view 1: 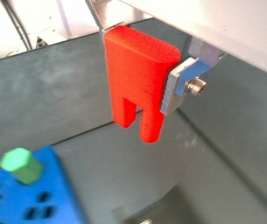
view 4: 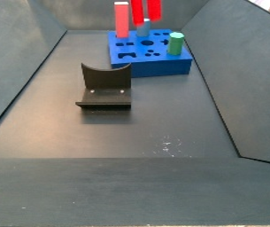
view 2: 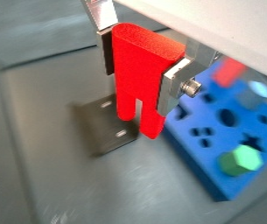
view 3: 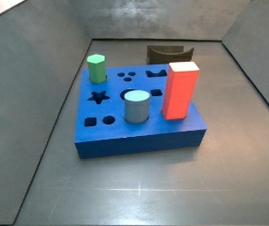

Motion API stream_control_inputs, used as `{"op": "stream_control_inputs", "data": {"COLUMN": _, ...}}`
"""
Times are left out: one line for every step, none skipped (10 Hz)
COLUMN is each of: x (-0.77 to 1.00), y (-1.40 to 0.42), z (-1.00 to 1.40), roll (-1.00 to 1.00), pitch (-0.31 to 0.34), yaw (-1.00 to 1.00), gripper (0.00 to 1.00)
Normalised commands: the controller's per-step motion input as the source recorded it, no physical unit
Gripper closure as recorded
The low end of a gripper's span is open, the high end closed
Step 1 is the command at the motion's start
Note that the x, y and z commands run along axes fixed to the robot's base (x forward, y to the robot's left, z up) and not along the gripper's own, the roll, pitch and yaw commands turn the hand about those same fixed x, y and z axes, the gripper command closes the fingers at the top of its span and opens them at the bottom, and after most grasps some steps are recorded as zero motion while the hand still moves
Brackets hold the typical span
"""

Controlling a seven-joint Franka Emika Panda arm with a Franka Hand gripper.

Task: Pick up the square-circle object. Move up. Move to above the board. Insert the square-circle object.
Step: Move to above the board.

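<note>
My gripper [view 1: 142,61] is shut on the square-circle object [view 1: 136,74], a bright red upright block with a slit and two legs pointing down. Both wrist views show it held between the silver fingers [view 2: 177,80], well above the floor. In a wrist view the held object [view 2: 138,79] hangs over the fixture [view 2: 104,127], with the blue board [view 2: 223,144] beside it. In a side view the object [view 4: 152,9] shows high in the air; the gripper itself is cut off there. The board [view 3: 113,119] lies on the floor with shaped holes in its top.
On the board stand a green hexagonal peg [view 3: 96,67], a grey cylinder [view 3: 137,107] and a larger orange-red rectangular block [view 3: 180,90]. The dark fixture [view 4: 104,86] stands on the floor in front of the board [view 4: 149,58]. Grey walls slope up around the floor.
</note>
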Motion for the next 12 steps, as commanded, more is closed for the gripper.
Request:
{"op": "stream_control_inputs", "data": {"x": -0.15, "y": -1.00, "z": 0.24, "roll": 0.13, "pitch": -0.285, "yaw": -1.00, "gripper": 1.00}}
{"op": "stream_control_inputs", "data": {"x": -0.15, "y": -1.00, "z": 0.24, "roll": 0.09, "pitch": -0.316, "yaw": -1.00, "gripper": 1.00}}
{"op": "stream_control_inputs", "data": {"x": -0.15, "y": -1.00, "z": 0.23, "roll": 0.01, "pitch": -0.237, "yaw": -0.67, "gripper": 1.00}}
{"op": "stream_control_inputs", "data": {"x": -0.15, "y": -1.00, "z": 0.24, "roll": -0.01, "pitch": -0.182, "yaw": -0.52, "gripper": 1.00}}
{"op": "stream_control_inputs", "data": {"x": -0.15, "y": -1.00, "z": 0.23, "roll": -0.04, "pitch": -0.106, "yaw": -0.27, "gripper": 1.00}}
{"op": "stream_control_inputs", "data": {"x": -0.15, "y": -1.00, "z": 0.23, "roll": -0.04, "pitch": -0.069, "yaw": -0.15, "gripper": 1.00}}
{"op": "stream_control_inputs", "data": {"x": -0.16, "y": -1.00, "z": 0.23, "roll": -0.02, "pitch": -0.034, "yaw": -0.05, "gripper": 1.00}}
{"op": "stream_control_inputs", "data": {"x": -0.17, "y": -1.00, "z": 0.23, "roll": -0.02, "pitch": -0.017, "yaw": -0.03, "gripper": 1.00}}
{"op": "stream_control_inputs", "data": {"x": -0.15, "y": -1.00, "z": 0.25, "roll": -0.01, "pitch": 0.012, "yaw": -0.01, "gripper": 1.00}}
{"op": "stream_control_inputs", "data": {"x": -0.14, "y": -1.00, "z": 0.26, "roll": 0.00, "pitch": 0.024, "yaw": -0.01, "gripper": 1.00}}
{"op": "stream_control_inputs", "data": {"x": -0.10, "y": -0.77, "z": 0.22, "roll": 0.00, "pitch": 0.045, "yaw": 0.00, "gripper": 1.00}}
{"op": "stream_control_inputs", "data": {"x": -0.05, "y": -0.47, "z": 0.15, "roll": -0.01, "pitch": 0.057, "yaw": 0.00, "gripper": 1.00}}
